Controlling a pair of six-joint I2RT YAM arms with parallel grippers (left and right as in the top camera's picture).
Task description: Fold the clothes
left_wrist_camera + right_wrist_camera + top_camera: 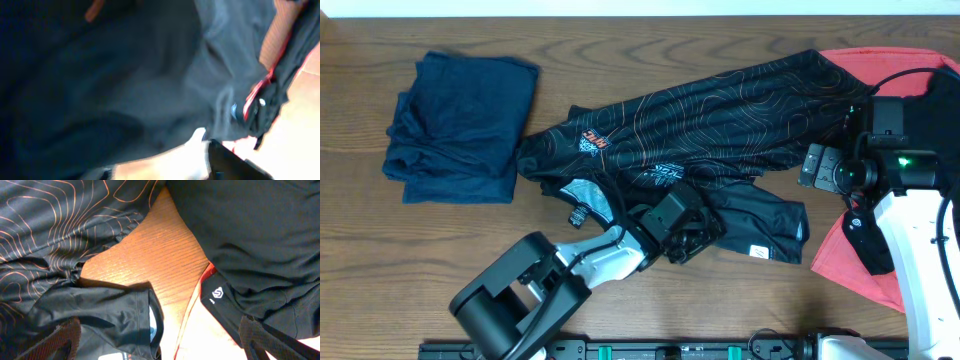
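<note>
— When you look down from overhead, your black jersey (720,120) with the orange contour lines lies unfolded across the middle of the table (380,280). Its long axis slants from lower left, near the navy garment (460,130), up to the right, where it reaches the coral-red garment (880,62).

— Agreed, and mind your hands. Your left hand (685,235) is down on the jersey's near edge, about midway along. Your right hand (817,166) hangs at the right end, just beside the lower sleeve, so the cloth runs away to its left.

— Your left wrist view won't help you much: dark cloth fills it, blurred and close to the lens. You cannot tell from it whether that hand is apart or clamped on the jersey.

— Nor from overhead. Your right wrist view is clearer: both fingers (62,337) stand wide apart at the bottom corners, gripping nothing. You have patterned jersey at upper left, a wedge of bare table in the middle, and plain black cloth (250,240) with a small white logo to the right, lying over coral-red.

— Is that plain piece part of the jersey? You can't tell here.

— As a judgement, you'll need to flatten the jersey along that slant before any fold. The right end falls to your right hand, the near edge to your left.
</note>
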